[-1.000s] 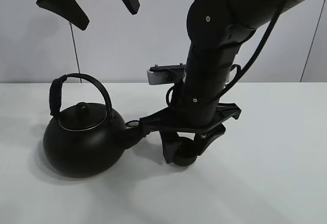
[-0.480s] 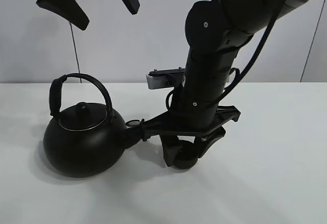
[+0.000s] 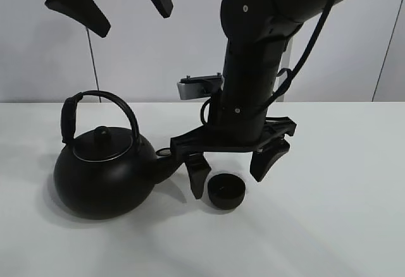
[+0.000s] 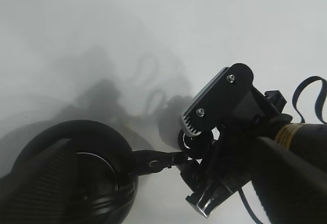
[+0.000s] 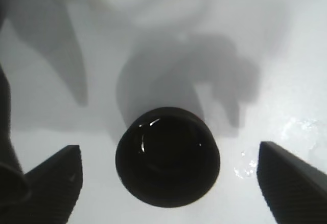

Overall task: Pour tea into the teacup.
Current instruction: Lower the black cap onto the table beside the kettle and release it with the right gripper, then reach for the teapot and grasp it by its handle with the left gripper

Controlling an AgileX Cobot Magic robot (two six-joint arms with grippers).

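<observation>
On the white table (image 3: 329,226), the right arm (image 3: 253,68) leans in beside the black kettle (image 3: 104,176), which sits untouched. The left gripper (image 3: 133,21) hangs high above the kettle, jaws wide, holding nothing. The right gripper (image 3: 229,182) stands spread, released, astride the teacup (image 3: 226,191) just off the kettle's spout (image 3: 163,166). The cup looks placed. Next comes lifting the right arm up and away from the cup and kettle.

White matte table (image 3: 342,226) fills the lower half and meets a pale grey wall (image 3: 183,43) along a straight edge. The wall is panelled: thin dark left seam (image 3: 93,68), slanted right seam (image 3: 385,55). Light is soft, shadows on the tabletop diffuse. A few small glints (image 5: 294,127) show in the right wrist view.
</observation>
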